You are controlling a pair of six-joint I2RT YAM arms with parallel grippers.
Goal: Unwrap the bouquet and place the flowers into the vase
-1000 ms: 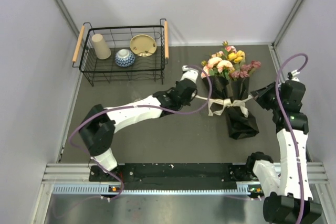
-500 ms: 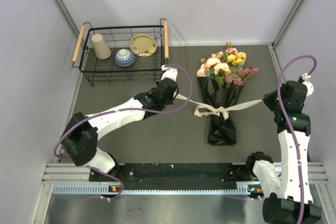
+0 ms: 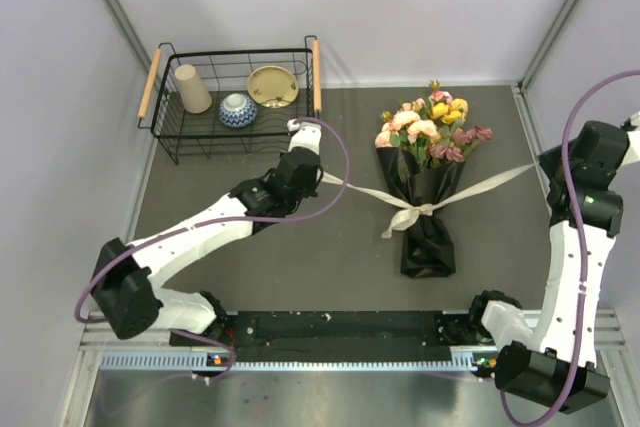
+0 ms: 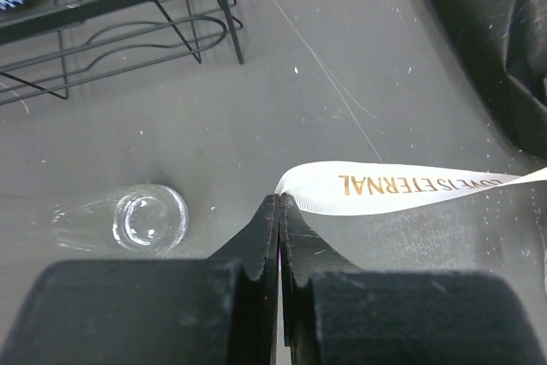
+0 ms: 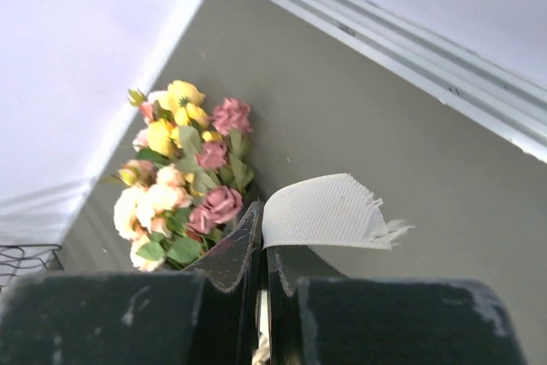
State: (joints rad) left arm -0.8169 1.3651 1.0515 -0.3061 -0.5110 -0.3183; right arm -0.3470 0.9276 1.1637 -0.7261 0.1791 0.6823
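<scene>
The bouquet (image 3: 428, 162) lies on the dark table, flowers (image 3: 430, 127) toward the back, in a black paper cone (image 3: 428, 237). Its cream ribbon (image 3: 470, 187) stretches out both ways from a knot on the cone. My left gripper (image 3: 313, 176) is shut on the ribbon's left end (image 4: 410, 187), the fingertips (image 4: 280, 204) pinching the fold. My right gripper (image 3: 543, 163) is shut on the frayed right end (image 5: 329, 211), with the flowers (image 5: 184, 185) beyond its tips (image 5: 262, 221). The clear glass vase (image 4: 149, 215) shows only in the left wrist view, left of my fingers.
A black wire basket (image 3: 240, 51) with wooden handles stands at the back left, holding a beige paper cup (image 3: 191, 88), a blue-patterned bowl (image 3: 238, 109) and a tan dish (image 3: 272, 85). Its wire frame (image 4: 128, 6) is close ahead of my left gripper. Grey walls enclose the table.
Both grippers have pulled apart, left going left and right going right. The bow has mostly drawn out into taut ribbon, with a loop still hanging at the knot. The bouquet slid left.
</scene>
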